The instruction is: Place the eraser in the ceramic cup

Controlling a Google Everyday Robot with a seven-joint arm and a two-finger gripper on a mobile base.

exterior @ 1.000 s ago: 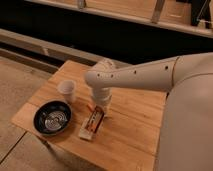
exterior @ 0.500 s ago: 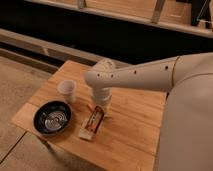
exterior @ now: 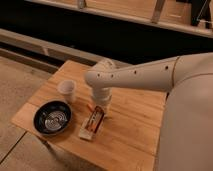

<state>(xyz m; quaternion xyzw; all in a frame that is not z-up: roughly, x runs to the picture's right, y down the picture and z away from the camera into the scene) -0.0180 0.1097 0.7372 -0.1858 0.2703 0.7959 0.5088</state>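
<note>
We see a wooden desk on a pale floor; our gripper hangs well above the eraser, its grasp unclear, the ceramic cup nearby.

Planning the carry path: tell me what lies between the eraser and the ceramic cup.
In the camera view, an orange object lies between the eraser and the ceramic cup. The gripper hangs over the eraser's far end.
</note>
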